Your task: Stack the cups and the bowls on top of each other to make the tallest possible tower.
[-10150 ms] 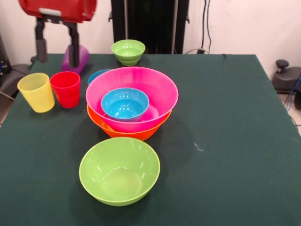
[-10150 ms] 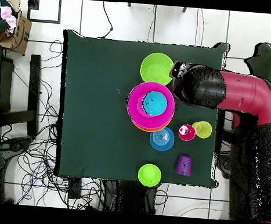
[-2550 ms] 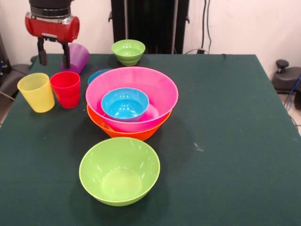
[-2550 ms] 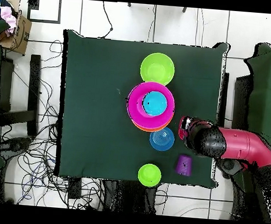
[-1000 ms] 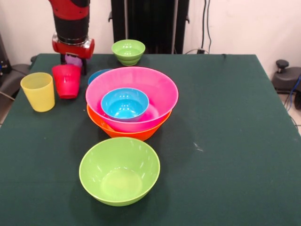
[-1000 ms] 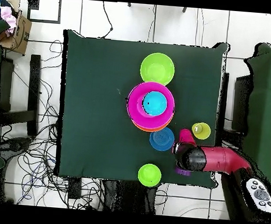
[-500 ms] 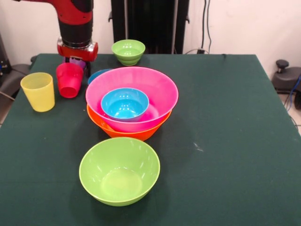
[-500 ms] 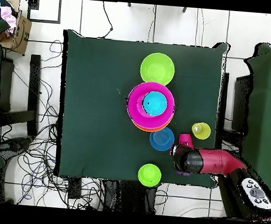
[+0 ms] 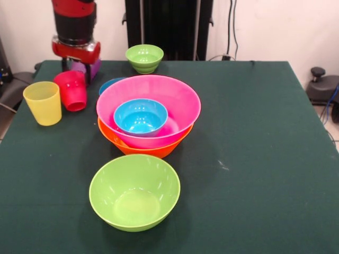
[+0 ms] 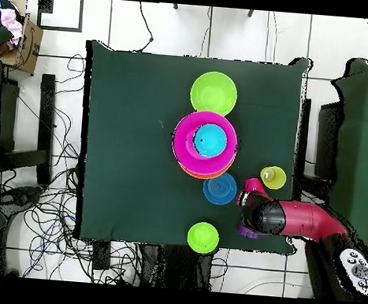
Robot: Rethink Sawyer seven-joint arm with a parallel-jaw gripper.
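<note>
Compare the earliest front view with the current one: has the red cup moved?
Yes. The red cup now sits tilted, higher in the picture, its rim above the yellow cup's rim rather than level beside it.

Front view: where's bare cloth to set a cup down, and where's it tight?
Free: the whole stretch of table on the picture's right of the pink bowl, and the near corners either side of the large green bowl. Crowded: the far left corner, where the yellow cup, tilted red cup, purple cup and the hand bunch together.
</note>
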